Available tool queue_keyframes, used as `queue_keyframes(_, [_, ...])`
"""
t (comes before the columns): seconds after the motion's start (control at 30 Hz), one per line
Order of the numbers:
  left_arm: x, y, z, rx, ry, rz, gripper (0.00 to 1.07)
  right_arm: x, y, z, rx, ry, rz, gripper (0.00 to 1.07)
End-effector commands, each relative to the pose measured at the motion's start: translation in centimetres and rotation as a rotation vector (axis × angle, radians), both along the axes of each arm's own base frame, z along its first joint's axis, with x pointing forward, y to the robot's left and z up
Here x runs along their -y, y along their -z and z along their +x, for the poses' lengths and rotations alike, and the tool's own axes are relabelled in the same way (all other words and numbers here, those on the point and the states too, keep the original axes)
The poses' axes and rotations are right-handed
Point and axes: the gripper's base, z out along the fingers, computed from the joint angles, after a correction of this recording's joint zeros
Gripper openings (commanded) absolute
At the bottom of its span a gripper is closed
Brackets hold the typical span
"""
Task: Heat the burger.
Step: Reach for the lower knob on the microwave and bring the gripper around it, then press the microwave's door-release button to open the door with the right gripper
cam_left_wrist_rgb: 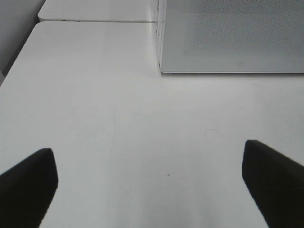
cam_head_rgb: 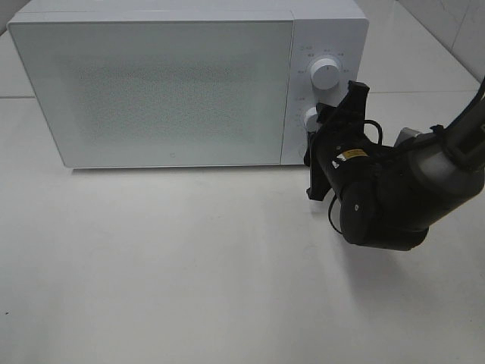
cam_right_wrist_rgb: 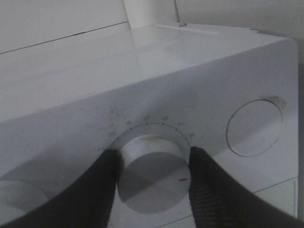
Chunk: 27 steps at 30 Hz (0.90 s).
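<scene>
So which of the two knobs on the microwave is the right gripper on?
The lower knob: the right gripper grips it from both sides. The upper knob stands free above it on the panel, untouched.

**Microwave** (cam_head_rgb: 326,23): casing was white, smooth and glossy, its top catching reflections.
**Door** (cam_head_rgb: 151,83) of the microwave: a pale glossy panel with a fine dotted mesh pattern.
**Upper dial** (cam_head_rgb: 326,73) and **lower dial** (cam_right_wrist_rgb: 152,175) on the microwave's front: looked like white plastic, smooth, satin. The lower dial showed grey smudges at its rim.
**Desk** (cam_head_rgb: 189,273) under the microwave: was white and smooth with a low sheen and a faint hairline scratch.
**Right gripper** (cam_right_wrist_rgb: 153,156) at the lower dial: fingers (cam_right_wrist_rgb: 213,194) were black, matt and finely textured.
**Left gripper** (cam_left_wrist_rgb: 149,180): fingers (cam_left_wrist_rgb: 28,185) were black and matt.
**Arm housing** (cam_head_rgb: 379,205) beside the microwave: looked like black plastic, slightly shiny.
</scene>
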Motion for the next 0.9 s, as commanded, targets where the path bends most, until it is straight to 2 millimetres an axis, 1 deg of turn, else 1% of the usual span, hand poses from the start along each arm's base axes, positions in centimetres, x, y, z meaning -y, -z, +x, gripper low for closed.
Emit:
queue_keyframes(0.03, [0.1, 0.1, -0.3, 0.021, 0.002, -0.011, 0.98, 0.0, -1.8, 0.4, 0.163, 0.009, -0.044, 0.17])
queue_keyframes(0.07, [0.1, 0.1, -0.3, 0.021, 0.002, -0.011, 0.98, 0.0, -1.8, 0.4, 0.163, 0.009, -0.044, 0.17])
queue_keyframes(0.1, [0.1, 0.1, -0.3, 0.021, 0.002, -0.011, 0.98, 0.0, -1.8, 0.4, 0.163, 0.010, -0.057, 0.20])
queue_keyframes(0.13, [0.1, 0.1, -0.3, 0.021, 0.002, -0.011, 0.98, 0.1, -1.9, 0.4, 0.163, 0.016, -0.074, 0.28])
queue_keyframes(0.17, [0.1, 0.1, -0.3, 0.021, 0.002, -0.011, 0.98, 0.1, -1.9, 0.4, 0.163, 0.016, -0.074, 0.28])
queue_keyframes(0.2, [0.1, 0.1, -0.3, 0.021, 0.002, -0.011, 0.98, 0.1, -1.9, 0.4, 0.166, 0.019, -0.067, 0.33])
queue_keyframes(0.23, [0.1, 0.1, -0.3, 0.021, 0.002, -0.011, 0.98, 0.1, -2.2, 0.4, 0.169, 0.020, -0.078, 0.47])
queue_keyframes(0.27, [0.1, 0.1, -0.3, 0.021, 0.002, -0.011, 0.98, 0.1, -2.2, 0.4, 0.169, 0.020, -0.078, 0.47])
queue_keyframes(0.3, [0.1, 0.1, -0.3, 0.021, 0.002, -0.011, 0.98, 0.1, -2.3, 0.4, 0.170, 0.020, -0.095, 0.52])
queue_keyframes(0.33, [0.1, 0.1, -0.3, 0.021, 0.002, -0.011, 0.98, 0.1, -2.3, 0.4, 0.170, 0.020, -0.095, 0.52])
queue_keyframes(0.37, [0.1, 0.1, -0.3, 0.021, 0.002, -0.011, 0.98, 0.2, -2.4, 0.4, 0.164, 0.018, -0.126, 0.66])
queue_keyframes(0.4, [0.1, 0.1, -0.3, 0.021, 0.002, -0.011, 0.98, 0.1, -2.4, 0.4, 0.156, 0.006, -0.136, 0.71])
queue_keyframes(0.43, [0.1, 0.1, -0.3, 0.021, 0.002, -0.011, 0.98, -0.1, -2.3, 0.2, 0.130, -0.035, -0.157, 0.81])
queue_keyframes(0.57, [0.1, 0.1, -0.3, 0.020, 0.002, -0.012, 0.98, -0.2, -2.0, -0.3, 0.086, -0.084, -0.213, 0.84])
queue_keyframes(0.6, [0.1, 0.1, -0.3, 0.020, 0.002, -0.012, 0.98, -0.1, -1.8, -0.7, 0.067, -0.111, -0.254, 0.83])
queue_keyframes(0.63, [0.1, 0.1, -0.3, 0.020, 0.002, -0.012, 0.98, -0.1, -1.6, -1.0, 0.050, -0.133, -0.270, 0.81])
queue_keyframes(0.67, [0.1, 0.1, -0.3, 0.020, 0.002, -0.012, 0.98, -0.1, -1.6, -1.0, 0.050, -0.133, -0.270, 0.81])
queue_keyframes(0.73, [0.1, 0.1, -0.3, 0.021, 0.002, -0.011, 0.98, -0.1, -1.3, -2.0, 0.006, -0.209, -0.319, 0.76])
queue_keyframes(0.77, [0.1, 0.1, -0.3, 0.021, 0.002, -0.011, 0.98, -0.1, -1.3, -2.0, 0.006, -0.209, -0.319, 0.76])
queue_keyframes(0.8, [0.1, 0.1, -0.3, 0.021, 0.002, -0.011, 0.98, -0.1, -1.1, -2.7, -0.022, -0.267, -0.372, 0.74])
queue_keyframes(0.87, [0.1, 0.1, -0.3, 0.021, 0.002, -0.011, 0.98, -0.1, -1.2, -3.0, -0.026, -0.297, -0.400, 0.74])
queue_keyframes(0.9, [0.1, 0.1, -0.3, 0.021, 0.002, -0.011, 0.98, -0.1, -1.3, -3.8, -0.053, -0.365, -0.461, 0.74])
